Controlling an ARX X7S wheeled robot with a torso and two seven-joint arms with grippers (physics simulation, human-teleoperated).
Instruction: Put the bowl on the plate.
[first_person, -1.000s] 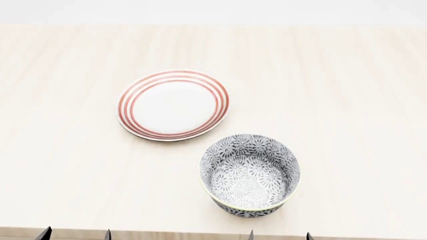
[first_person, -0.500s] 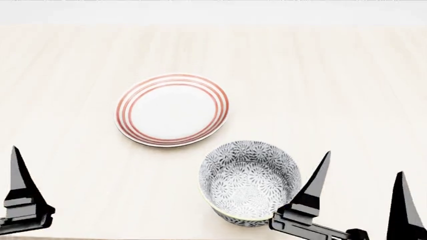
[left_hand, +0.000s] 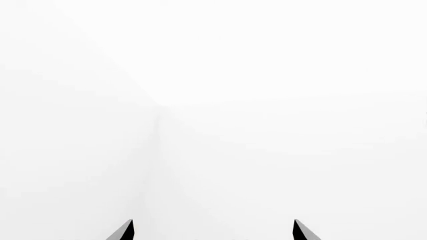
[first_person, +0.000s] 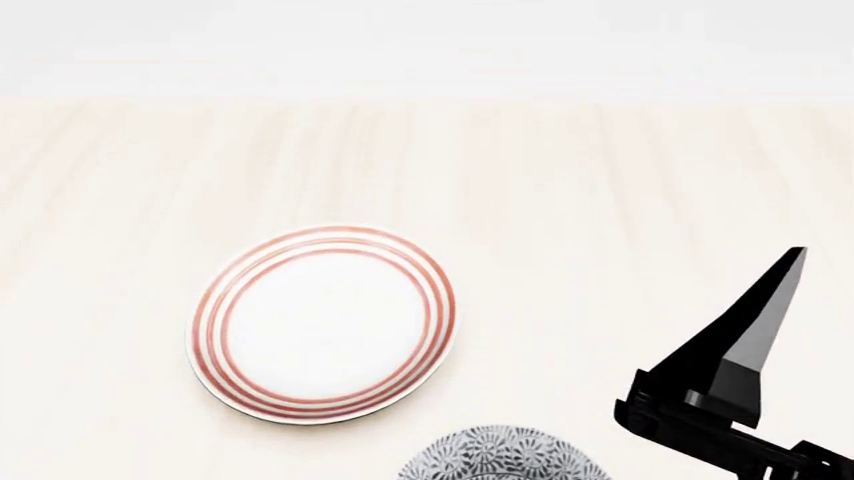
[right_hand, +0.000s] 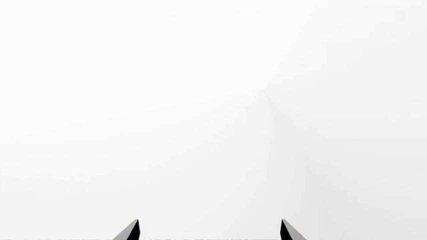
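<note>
**View raised; bowl nearly out of frame, no grasp begun**

The bowl (first_person: 505, 455) stands on the table (first_person: 601, 180) at the very bottom edge of the head view, with only the far arc of its patterned rim showing. Half a second ago it was seen whole in that view, and the plate lay higher up. Both now sit lower in the frame and more of the far table edge shows, so the head camera has tilted or lifted; bowl and plate appear to keep the same arrangement to each other. The plate (first_person: 323, 324) lies flat, empty, beyond the bowl and to its left, close beside it but apart.

Judgement for the task: nothing has been lifted or placed. The bowl rests untouched on the table and the transfer is entirely ahead. With so little of the bowl visible, aligning a grip from the head view looks harder now.

The right gripper (first_person: 787, 400) rises at the lower right, one dark finger (first_person: 747, 335) pointing up, off to the bowl's right and clear of it. Its wrist view shows two fingertips standing well apart against blank white, so it is spread and holds nothing. The left gripper (left_hand: 212, 231) has left the head view; its wrist view likewise shows two tips apart and nothing between them. Neither wrist view shows bowl or plate.
</note>
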